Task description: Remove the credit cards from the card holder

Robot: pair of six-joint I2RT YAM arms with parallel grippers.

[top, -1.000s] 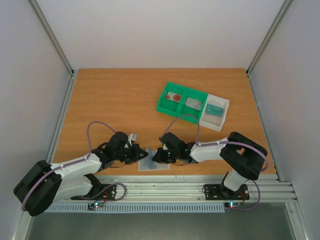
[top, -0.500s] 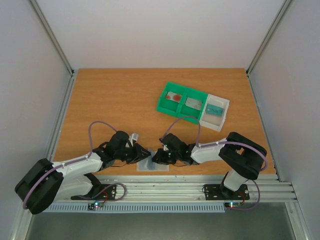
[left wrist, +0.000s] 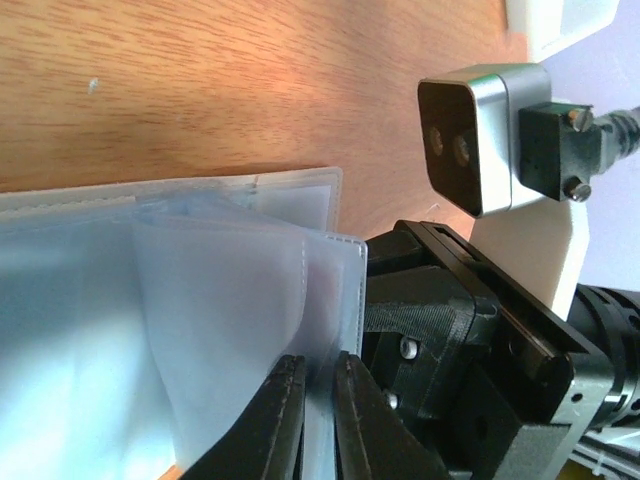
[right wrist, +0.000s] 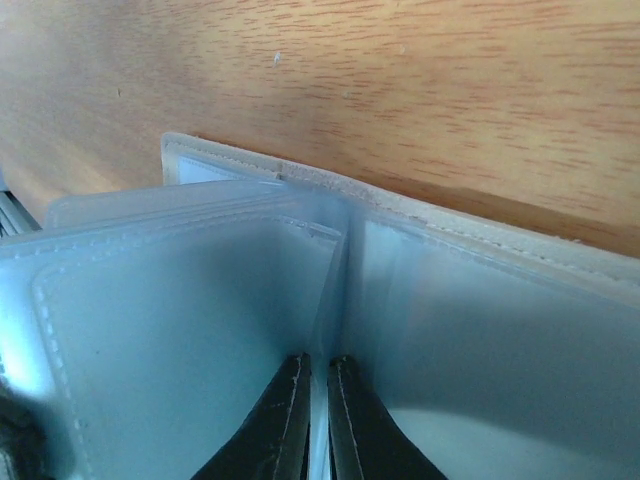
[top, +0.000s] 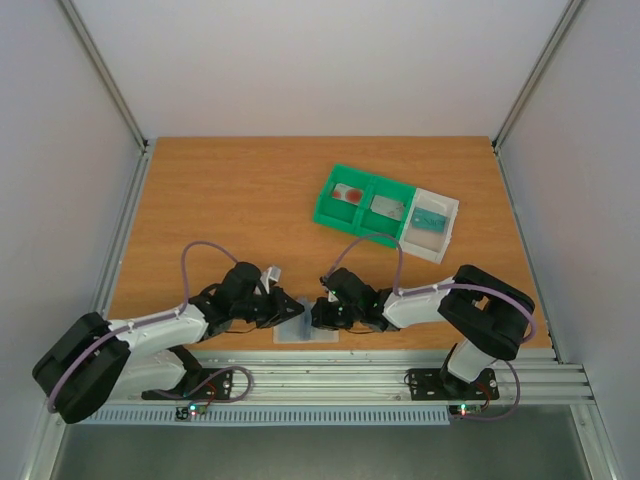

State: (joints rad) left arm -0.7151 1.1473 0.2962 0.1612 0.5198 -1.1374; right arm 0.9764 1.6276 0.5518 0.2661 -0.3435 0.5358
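The card holder [top: 300, 334] lies open at the near edge of the table [top: 230, 200], between the arms. Its beige-edged cover lies flat and its cloudy pale-blue sleeves [left wrist: 220, 300] stand fanned up. The left gripper [left wrist: 318, 395] and the right gripper [right wrist: 318, 405] each pinch a sleeve leaf. Farther back, the green tray [top: 345, 222] holds a red-marked card [top: 350, 193] and a grey card [top: 388, 206], one in each compartment. The white tray [top: 425, 250] just beside it holds a teal card [top: 430, 220].

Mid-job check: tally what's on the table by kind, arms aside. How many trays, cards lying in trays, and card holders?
Trays: 2 (green tray, white tray)
Cards lying in trays: 3 (card in the left compartment, card in the right compartment, card in the white tray)
Card holders: 1 (card holder, at the near edge)
Total: 6
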